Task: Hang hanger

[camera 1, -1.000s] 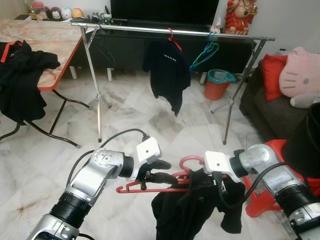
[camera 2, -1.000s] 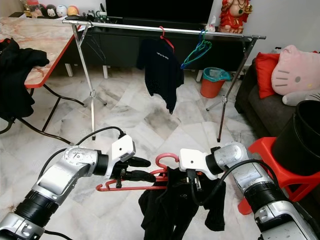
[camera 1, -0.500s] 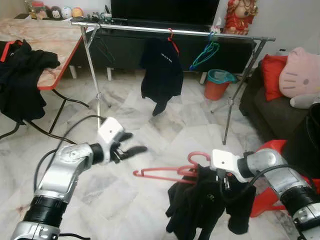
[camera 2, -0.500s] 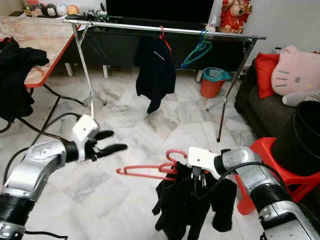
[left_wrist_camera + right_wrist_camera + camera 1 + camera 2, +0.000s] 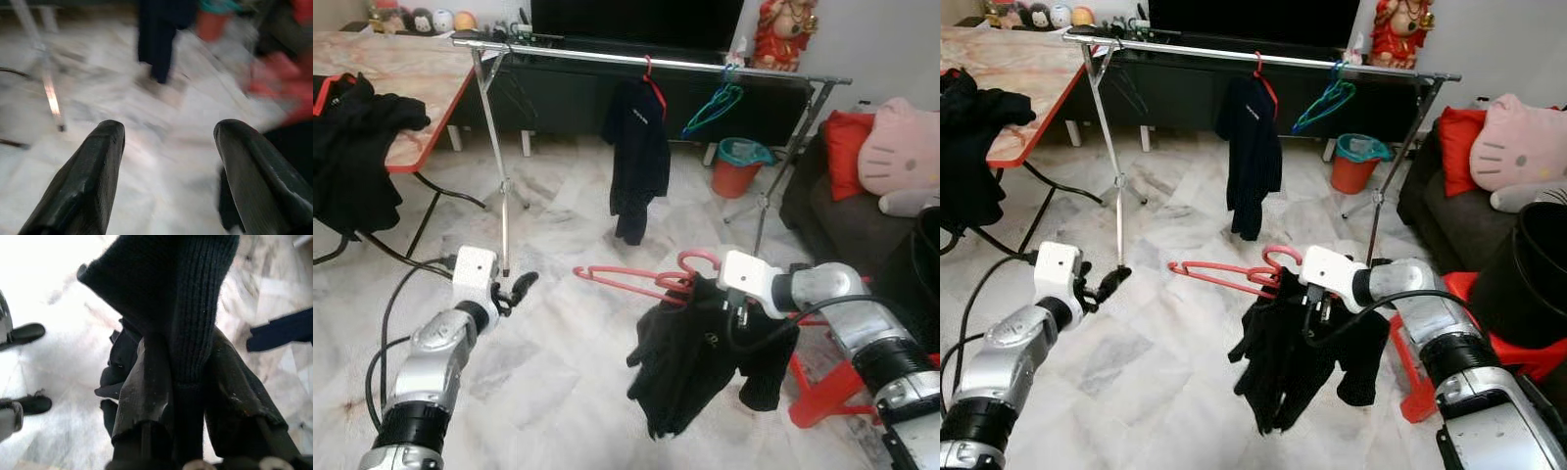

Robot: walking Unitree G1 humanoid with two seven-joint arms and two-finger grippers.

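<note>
- A red hanger (image 5: 636, 282) with a black garment (image 5: 690, 357) draped over it is carried in the air by the right gripper (image 5: 736, 305), low in front of the robot and well short of the clothes rail (image 5: 646, 62).
- In the right wrist view, the right gripper's fingers (image 5: 146, 382) are seen pressed together on a fold of the black garment, close to the hanger's hook.
- The hanger is tilted, with its free end pointing towards the robot's left and its hook (image 5: 697, 259) raised beside the gripper.
- The left gripper (image 5: 517, 291) is held out low on the left, well apart from the hanger; in the left wrist view its fingers (image 5: 88, 176) are seen spread wide with nothing between them.
- On the rail, a dark shirt (image 5: 634, 157) is hung from a red hanger, and a bunch of green and blue hangers (image 5: 713, 106) is hung further to the right.
- A table (image 5: 421, 83) with black clothes (image 5: 352, 147) over its edge is seen at the left, an orange bin (image 5: 736, 164) behind the rail, and a dark sofa (image 5: 842, 211) with a pink cushion (image 5: 899, 142) at the right.
</note>
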